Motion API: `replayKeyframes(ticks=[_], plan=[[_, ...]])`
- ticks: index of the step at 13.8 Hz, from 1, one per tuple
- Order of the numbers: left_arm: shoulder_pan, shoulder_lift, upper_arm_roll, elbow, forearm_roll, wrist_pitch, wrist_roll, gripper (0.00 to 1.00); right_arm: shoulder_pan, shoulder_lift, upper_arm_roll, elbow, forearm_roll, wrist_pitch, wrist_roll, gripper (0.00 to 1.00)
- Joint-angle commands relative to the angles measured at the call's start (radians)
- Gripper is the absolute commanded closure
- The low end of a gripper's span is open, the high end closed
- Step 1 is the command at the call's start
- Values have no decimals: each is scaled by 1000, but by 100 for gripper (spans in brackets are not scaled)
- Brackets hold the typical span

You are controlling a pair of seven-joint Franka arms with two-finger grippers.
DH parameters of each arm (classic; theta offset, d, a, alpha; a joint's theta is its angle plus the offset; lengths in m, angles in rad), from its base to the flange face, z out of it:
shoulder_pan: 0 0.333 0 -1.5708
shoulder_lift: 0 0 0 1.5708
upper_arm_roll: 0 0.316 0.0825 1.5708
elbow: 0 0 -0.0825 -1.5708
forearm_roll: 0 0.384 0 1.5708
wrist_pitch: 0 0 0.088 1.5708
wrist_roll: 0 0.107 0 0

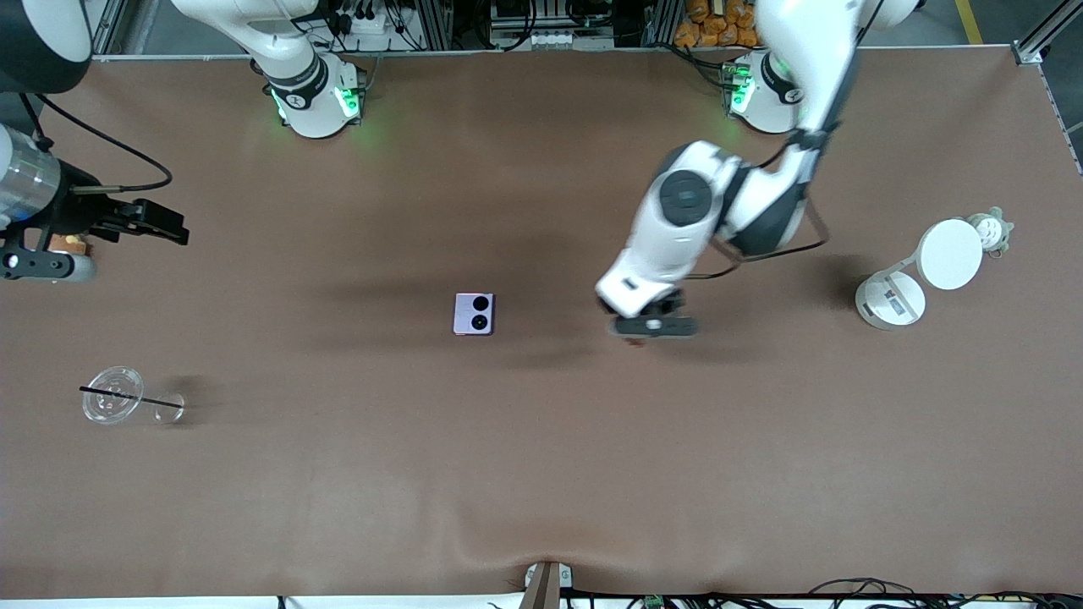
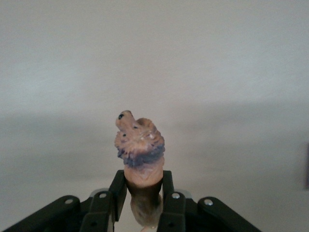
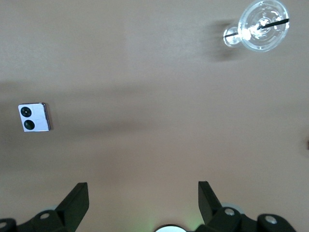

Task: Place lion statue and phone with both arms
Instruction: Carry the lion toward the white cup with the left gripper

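Two risks: left gripper (image 1: 653,326), pinching the lion (image 2: 140,145) at phone's (image 1: 474,314) three o'clock, could drop it; right gripper (image 1: 127,222) waits, fingers spread.

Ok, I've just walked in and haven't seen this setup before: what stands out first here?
The left hand, low over the middle of the table, is shut on the lion statue. Beside it, toward the right arm's end, the phone lies flat on the table. The right hand waits open over that end's edge.
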Motion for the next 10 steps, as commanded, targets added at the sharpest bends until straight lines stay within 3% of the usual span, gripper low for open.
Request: replayKeyframes(ticks=[1,3,10], plan=[[76,-97,-15,-224,18,136,79,100,38,31,-3,-3,5,25,45,0],[180,-94,-17,-307,18,238,250,100,51,46,-3,-3,10,25,47,0],[383,-183,-19,-482,18,250,524,100,101,60,-3,-3,10,40,106,0]])
